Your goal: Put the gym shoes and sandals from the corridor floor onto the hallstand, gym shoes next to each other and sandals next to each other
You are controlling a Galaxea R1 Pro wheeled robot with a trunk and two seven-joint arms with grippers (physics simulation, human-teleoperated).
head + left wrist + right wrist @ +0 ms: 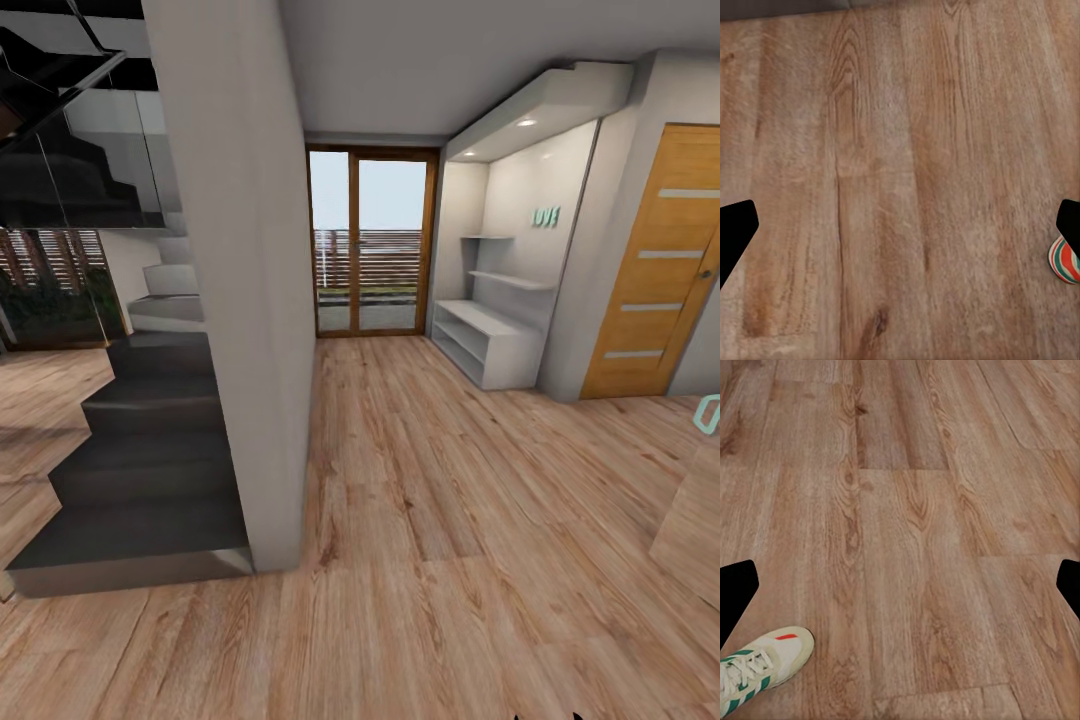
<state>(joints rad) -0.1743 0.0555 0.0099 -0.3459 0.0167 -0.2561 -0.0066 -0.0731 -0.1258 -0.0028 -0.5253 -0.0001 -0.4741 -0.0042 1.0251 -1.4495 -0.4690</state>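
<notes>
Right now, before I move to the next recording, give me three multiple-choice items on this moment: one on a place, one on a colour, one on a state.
1. In the head view, where is the hallstand?
A. In a wall recess beside the orange-brown door
B. Under the dark staircase
C. Against the glass doors

2. What colour are the side stripes on the gym shoe in the right wrist view?
A. Blue
B. Green
C. Black

3. What is the right gripper holding?
A. A sandal
B. A gym shoe
C. Nothing

Answers:
1 A, the hallstand sits in the recess next to the door.
2 B, the gym shoe shows green stripes.
3 C, the right gripper has fingers wide apart over bare corridor floor.
</notes>
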